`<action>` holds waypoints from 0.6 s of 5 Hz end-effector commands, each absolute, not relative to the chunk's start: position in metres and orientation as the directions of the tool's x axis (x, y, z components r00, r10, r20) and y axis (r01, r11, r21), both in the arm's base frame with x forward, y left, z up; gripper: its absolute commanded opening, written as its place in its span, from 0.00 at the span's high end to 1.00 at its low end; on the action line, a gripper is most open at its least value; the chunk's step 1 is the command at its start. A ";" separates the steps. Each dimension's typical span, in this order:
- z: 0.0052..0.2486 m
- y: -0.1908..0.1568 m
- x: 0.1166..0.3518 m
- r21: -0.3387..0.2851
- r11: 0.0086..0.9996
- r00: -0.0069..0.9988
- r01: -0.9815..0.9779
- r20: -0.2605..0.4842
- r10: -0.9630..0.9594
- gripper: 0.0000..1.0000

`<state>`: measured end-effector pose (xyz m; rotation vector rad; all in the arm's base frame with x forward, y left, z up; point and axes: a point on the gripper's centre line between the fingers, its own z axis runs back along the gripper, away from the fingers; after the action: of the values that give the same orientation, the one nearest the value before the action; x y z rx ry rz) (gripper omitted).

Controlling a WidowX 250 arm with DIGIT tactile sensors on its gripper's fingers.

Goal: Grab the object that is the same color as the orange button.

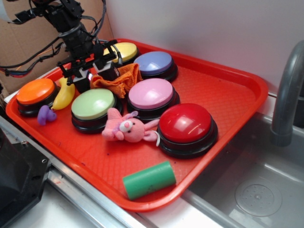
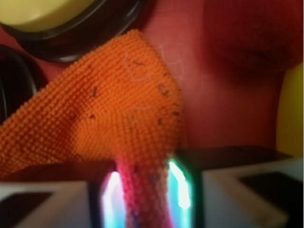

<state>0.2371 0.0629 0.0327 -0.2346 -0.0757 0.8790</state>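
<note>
**Gripper pinches the orange cloth on the tray**

The gripper is closed on a fold of the orange cloth, a nubby woven rag lying rumpled on the red tray between the yellow button and the pink button. Only the wrist view shows the weave and the pinch; only the exterior view shows the glossy, domed orange button at the tray's left.

The tool sits low at the orange cloth, between the yellow button and green button.
</note>
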 end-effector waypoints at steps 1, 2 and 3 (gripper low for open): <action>0.076 0.077 0.242 -0.132 0.704 0.689 -0.698 0.145 0.711 1.00; 0.112 0.069 0.241 -0.008 0.795 0.775 -0.607 0.213 0.594 1.00; 0.145 0.044 0.233 -0.006 0.889 0.874 -0.457 0.183 0.450 1.00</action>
<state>0.2288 0.0383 0.1294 0.0417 -0.1207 0.4837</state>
